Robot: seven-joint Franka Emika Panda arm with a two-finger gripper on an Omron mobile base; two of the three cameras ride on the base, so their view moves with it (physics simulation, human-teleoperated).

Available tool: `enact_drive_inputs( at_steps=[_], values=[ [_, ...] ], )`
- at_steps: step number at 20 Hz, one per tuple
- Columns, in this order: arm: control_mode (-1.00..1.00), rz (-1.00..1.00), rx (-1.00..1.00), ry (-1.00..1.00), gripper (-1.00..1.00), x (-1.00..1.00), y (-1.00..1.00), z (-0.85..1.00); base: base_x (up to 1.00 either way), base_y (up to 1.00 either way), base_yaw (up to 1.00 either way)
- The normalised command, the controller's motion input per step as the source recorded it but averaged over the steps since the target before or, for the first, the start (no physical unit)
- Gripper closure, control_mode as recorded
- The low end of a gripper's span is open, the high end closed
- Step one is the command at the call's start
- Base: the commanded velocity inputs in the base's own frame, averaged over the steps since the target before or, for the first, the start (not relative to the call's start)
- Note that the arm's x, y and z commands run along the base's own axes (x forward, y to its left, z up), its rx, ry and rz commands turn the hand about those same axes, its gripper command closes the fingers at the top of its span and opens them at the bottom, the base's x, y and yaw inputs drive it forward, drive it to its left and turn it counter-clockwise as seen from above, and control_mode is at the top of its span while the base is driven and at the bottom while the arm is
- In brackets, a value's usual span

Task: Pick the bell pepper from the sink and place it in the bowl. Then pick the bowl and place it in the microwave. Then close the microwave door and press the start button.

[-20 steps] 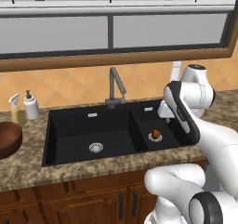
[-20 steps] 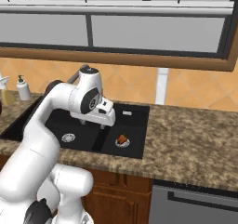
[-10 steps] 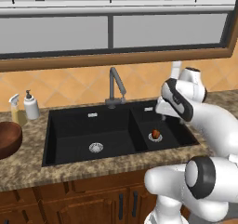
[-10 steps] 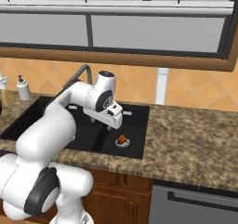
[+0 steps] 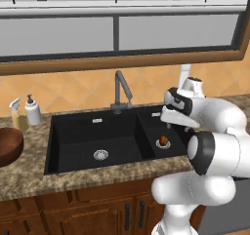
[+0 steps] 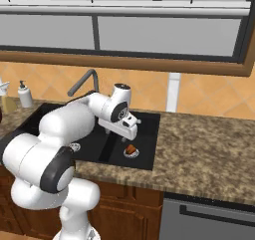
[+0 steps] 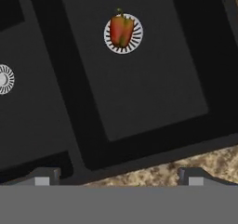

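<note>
The gripper (image 7: 118, 175) hangs with jaws wide apart above the sink's (image 5: 73, 131) smaller basin; below it the bell pepper (image 7: 121, 30) lies on the drain, unobstructed; faucet (image 5: 119, 90) stands alongside; the bowl (image 5: 9, 146) sits well apart.

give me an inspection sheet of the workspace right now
surface: speckled stone counter around a black sink
job's things: pepper lying on the drain of the smaller basin; bowl on the counter left of the sink
clutter: soap pump and spray bottle behind the bowl
grippers: gripper above the smaller basin, jaws open, holding nothing
cables: nothing seen
surroundings: faucet, tiled wall, window above, wooden cabinets below
</note>
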Motion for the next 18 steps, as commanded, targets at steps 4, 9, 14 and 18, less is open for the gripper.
enact_drive_inputs(
  at_steps=[4,9,14,18],
  values=[
    [-1.00,0.00,0.04,0.03,-1.00,0.41,-0.35,-0.28,0.00,0.00,0.00],
    [-1.00,0.00,0.01,0.00,-1.00,0.49,-0.13,-0.36,0.00,0.00,0.00],
    [-1.00,0.01,0.06,0.00,-1.00,0.38,-0.01,-0.43,0.00,0.00,0.00],
    [-1.00,0.03,0.09,0.00,-1.00,0.36,0.00,-0.54,0.00,0.00,0.00]
  ],
)
